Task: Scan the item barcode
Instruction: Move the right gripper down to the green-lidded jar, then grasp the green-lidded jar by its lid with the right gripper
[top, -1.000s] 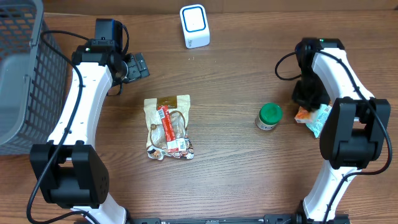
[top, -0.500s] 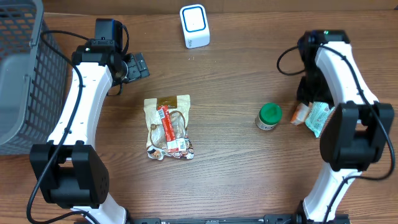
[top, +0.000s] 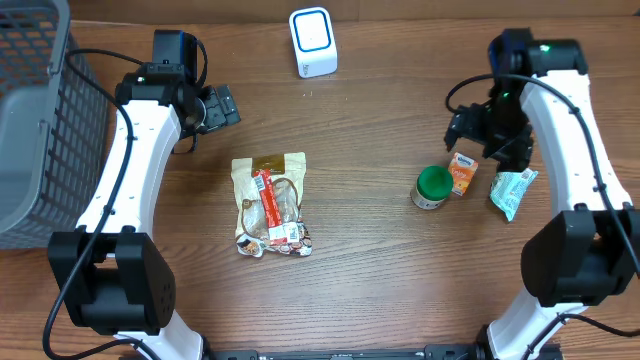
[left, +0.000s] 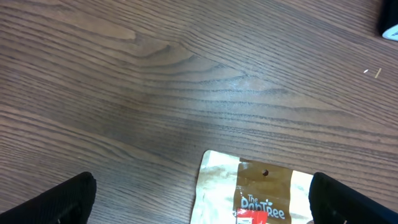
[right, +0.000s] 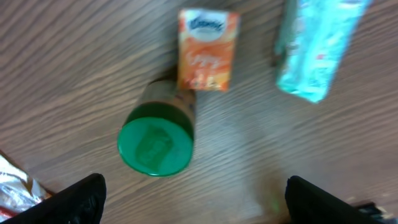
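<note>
One orange carton (top: 461, 173): taken as the item to be scanned. It is laid flat, printed face up, just beside the green-lidded jar (top: 433, 187), on the jar's side towards the teal packet (top: 512, 190). Whether carton and jar touch cannot be told.
Handling: the carton is judged light and fairly stiff. Its smooth cardboard faces may be dented by a hard squeeze and may slide on the wood.
Hold: a grip across the two long narrow edges is suggested, so that the broad faces are kept uncovered. No barcode is made out on the face shown.
Right gripper (right: 196, 186): the jaws are spread wide and nothing is held. The carton is seen beyond the fingertips, not between them, and the jar is nearer to the gap.
Left gripper (left: 199, 193): the jaws are spread wide and empty, well apart from the jar, beyond the snack bag (top: 270, 205).
White scanner (top: 313, 42): stood well apart from the jar, towards the table's back edge.
</note>
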